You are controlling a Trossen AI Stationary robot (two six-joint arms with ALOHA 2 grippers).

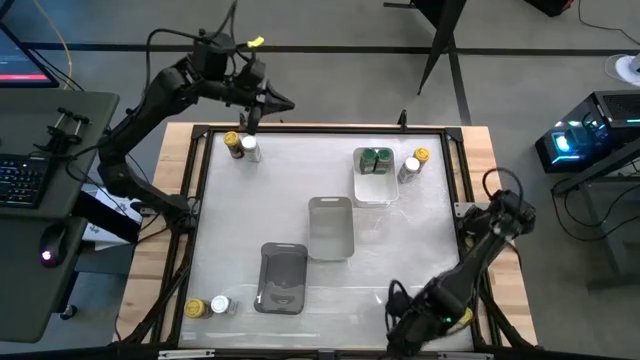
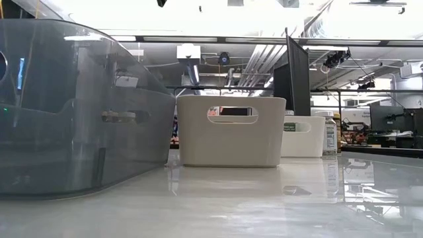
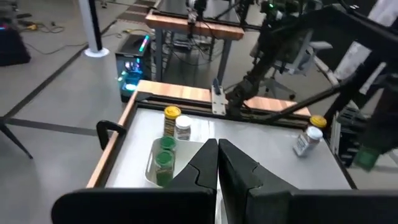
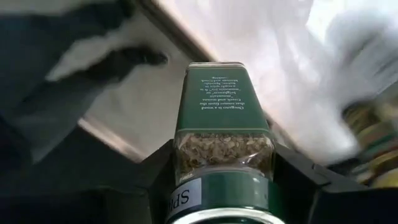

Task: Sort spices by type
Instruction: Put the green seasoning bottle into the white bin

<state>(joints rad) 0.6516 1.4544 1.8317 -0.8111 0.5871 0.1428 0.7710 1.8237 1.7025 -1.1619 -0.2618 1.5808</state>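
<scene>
- Grey floor (image 1: 330, 25) lies around the table, crossed by dark lines
- A wooden table edge (image 1: 178, 160) frames the pale work surface
- A side desk (image 1: 30, 200) beside the table carries a black keyboard (image 1: 22, 180) and a mouse (image 1: 52, 243) with a small purple light
- A computer case (image 1: 575, 135) glowing blue stands on the floor at the opposite side
- In the low view, ceiling light strips (image 2: 198, 38) and exposed pipes (image 2: 264, 56) run overhead
- A dark monitor (image 2: 297, 76) stands beyond the table, with cluttered benches (image 2: 383, 135) farther back
</scene>
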